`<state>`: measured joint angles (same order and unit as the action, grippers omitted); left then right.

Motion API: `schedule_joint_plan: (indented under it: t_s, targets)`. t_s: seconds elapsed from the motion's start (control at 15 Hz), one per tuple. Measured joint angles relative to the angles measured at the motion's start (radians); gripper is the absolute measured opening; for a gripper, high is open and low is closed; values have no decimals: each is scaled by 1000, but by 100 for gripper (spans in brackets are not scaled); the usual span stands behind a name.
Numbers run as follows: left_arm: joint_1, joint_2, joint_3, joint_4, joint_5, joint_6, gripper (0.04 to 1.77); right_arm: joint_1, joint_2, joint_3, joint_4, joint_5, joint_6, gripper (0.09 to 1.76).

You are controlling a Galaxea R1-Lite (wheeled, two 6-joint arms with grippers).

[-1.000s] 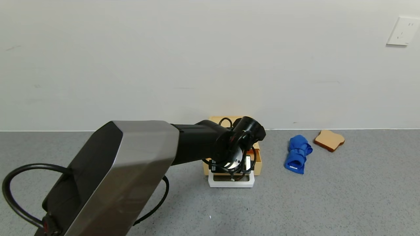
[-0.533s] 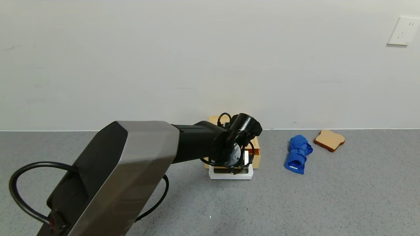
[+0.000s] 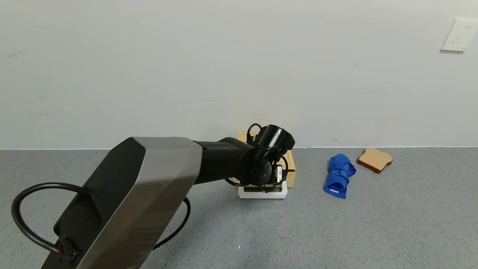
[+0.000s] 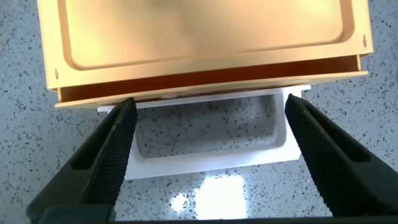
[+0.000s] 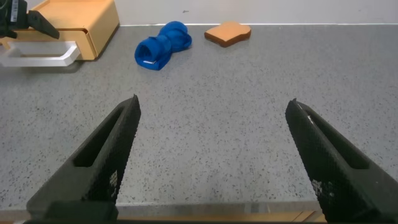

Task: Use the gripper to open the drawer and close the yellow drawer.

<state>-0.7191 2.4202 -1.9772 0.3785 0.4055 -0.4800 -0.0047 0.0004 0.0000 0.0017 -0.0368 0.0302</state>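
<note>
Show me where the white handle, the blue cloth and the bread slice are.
white handle (image 4: 205, 163): left wrist view, front bar.
blue cloth (image 3: 339, 175): head view, middle of the roll.
bread slice (image 3: 374, 158): head view, top face.

Left gripper, fingers spread wide, is straddling the white loop handle of the nearly closed yellow drawer.

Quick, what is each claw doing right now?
Left claw: open, fingers on either side of the drawer's white handle, holding nothing.
Right claw: open, empty, over the bare counter.
</note>
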Motion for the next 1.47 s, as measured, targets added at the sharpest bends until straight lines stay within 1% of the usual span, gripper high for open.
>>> schedule_joint_plan:
  t_s: [0.33,0.73,0.87,1.0,1.33,1.47]
  targets:
    - [6,4,0,-49,6,25,172,0,0,0,0,0,0,171]
    - [6,-1,0,-41,11,36,172,0,0,0,0,0,0,171]
    - [3,-12,1,-29,59,55,172,0,0,0,0,0,0,171]
    - [-5,-39,5,7,89,69,172,0,0,0,0,0,0,171]
    - [-13,-189,23,136,95,112,172,0,0,0,0,0,-1,171]
    - [-13,-269,49,160,95,119,172,0,0,0,0,0,-1,171]
